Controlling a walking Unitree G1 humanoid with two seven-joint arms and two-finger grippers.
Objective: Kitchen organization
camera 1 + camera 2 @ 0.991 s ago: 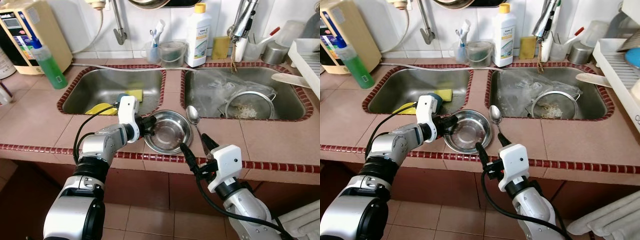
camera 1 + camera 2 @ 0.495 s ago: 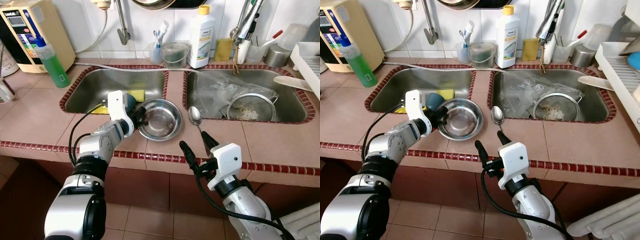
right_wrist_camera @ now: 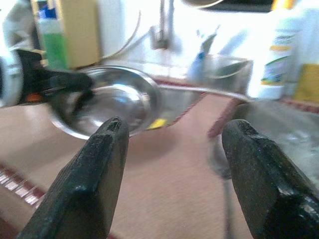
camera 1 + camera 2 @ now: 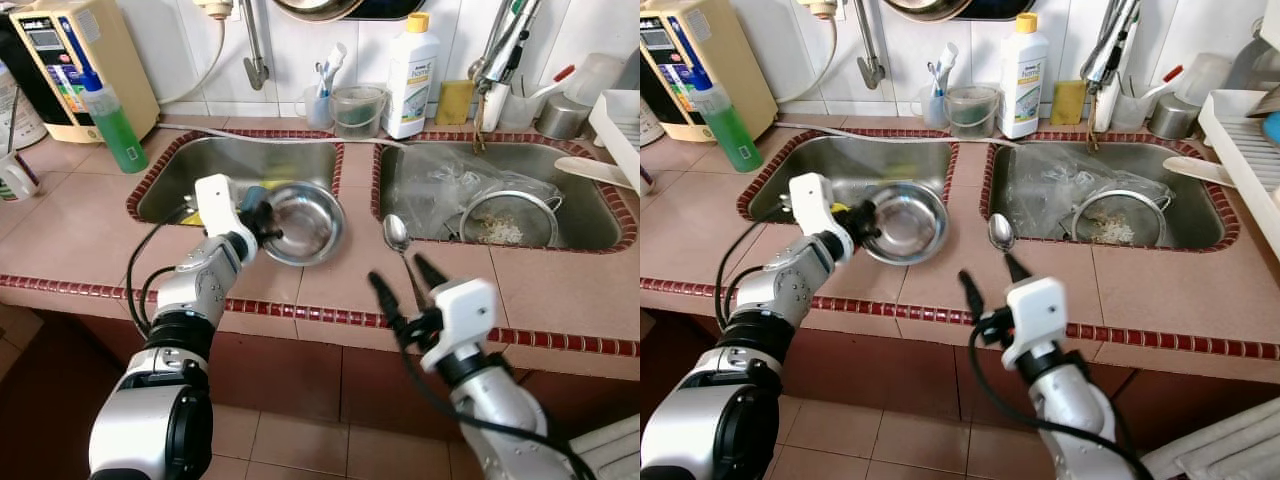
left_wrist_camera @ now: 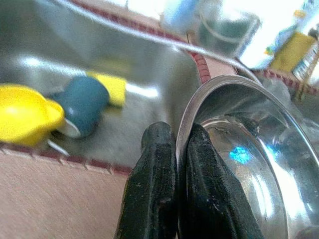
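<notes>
Left pincer (image 4: 262, 222) clamps steel bowl (image 4: 300, 222) rim over left sink (image 4: 180, 180) edge | sponge (image 5: 82, 105) below | right pincer (image 4: 400, 285) spread, spoon (image 4: 397, 236) just ahead on desk (image 4: 70, 220)

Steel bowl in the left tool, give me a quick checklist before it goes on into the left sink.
1. Grip: left tool pinches the steel bowl rim, one finger each side: ok.
2. Bowl off the counter, tilted over the left sink edge: ok.
3. Landing spot: yellow item, blue-green item and sponge lie in the basin: not ok.
4. Bowl contents: looks empty, glare inside: cannot tell.
5. Right tool open, hanging at the counter front, apart from the bowl: ok.
6. Spoon on the counter, apart from the bowl: ok.
</notes>
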